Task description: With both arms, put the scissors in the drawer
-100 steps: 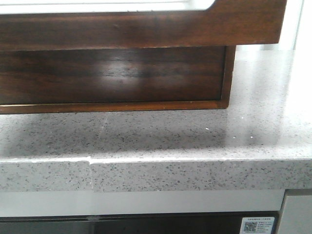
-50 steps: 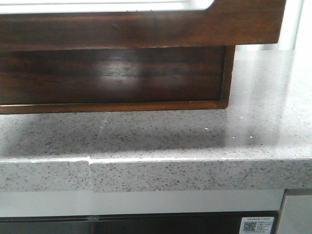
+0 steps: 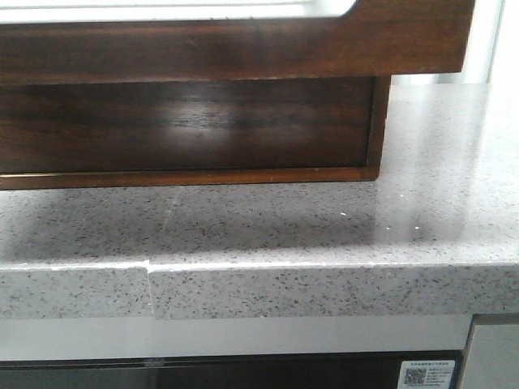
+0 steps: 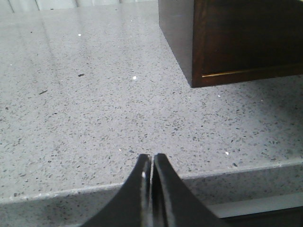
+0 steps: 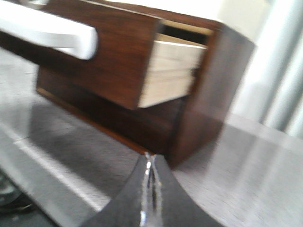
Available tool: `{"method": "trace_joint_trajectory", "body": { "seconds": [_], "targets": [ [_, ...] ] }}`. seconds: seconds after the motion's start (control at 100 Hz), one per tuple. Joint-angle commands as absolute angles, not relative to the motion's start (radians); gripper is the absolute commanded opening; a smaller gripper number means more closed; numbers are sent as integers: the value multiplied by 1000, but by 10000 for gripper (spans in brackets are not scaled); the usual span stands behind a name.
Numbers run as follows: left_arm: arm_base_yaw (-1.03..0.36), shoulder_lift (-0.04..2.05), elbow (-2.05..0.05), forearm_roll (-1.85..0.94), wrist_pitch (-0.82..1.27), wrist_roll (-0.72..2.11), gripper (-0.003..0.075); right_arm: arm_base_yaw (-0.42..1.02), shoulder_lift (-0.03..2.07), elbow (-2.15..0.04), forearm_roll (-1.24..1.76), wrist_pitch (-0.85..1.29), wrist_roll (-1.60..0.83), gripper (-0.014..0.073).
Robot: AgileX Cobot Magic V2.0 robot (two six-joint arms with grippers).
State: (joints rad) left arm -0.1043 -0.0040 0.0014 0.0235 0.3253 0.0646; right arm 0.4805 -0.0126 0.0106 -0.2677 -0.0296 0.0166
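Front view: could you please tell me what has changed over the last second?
Nothing has visibly changed. The drawer stays pulled out above the speckled countertop, nothing was grasped or released, and the scissors are not in this view, then or now.

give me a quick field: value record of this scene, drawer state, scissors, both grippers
drawer: dark brown glossy wooden drawer pulled out of its cabinet, pale side wall showing
scissors: not in any view
left gripper: fingers shut, empty, above the speckled grey stone counter near its front edge
right gripper: fingers shut, empty, near the cabinet's corner
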Motion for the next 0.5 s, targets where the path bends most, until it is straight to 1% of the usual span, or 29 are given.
{"method": "trace_joint_trajectory", "body": {
  "seconds": [0.0,0.14,0.21,0.29,0.36,0.49],
  "targets": [
    [-102,-33,21,14,263,66,-22,396,-28,39,-174,-124,13,-41],
    [-102,-33,21,14,263,66,-22,191,-28,39,33,-124,13,-41],
    [-102,-33,21,14,263,66,-22,75,-28,39,48,-124,13,-41],
    [-102,-33,21,14,263,66,-22,-18,-28,39,35,-115,13,-41],
    [-102,-33,21,14,263,66,-22,-56,-28,39,-11,-90,13,-41],
    [-102,-33,21,14,263,66,-22,-58,-28,39,-37,-13,13,-41]
  ]
}}
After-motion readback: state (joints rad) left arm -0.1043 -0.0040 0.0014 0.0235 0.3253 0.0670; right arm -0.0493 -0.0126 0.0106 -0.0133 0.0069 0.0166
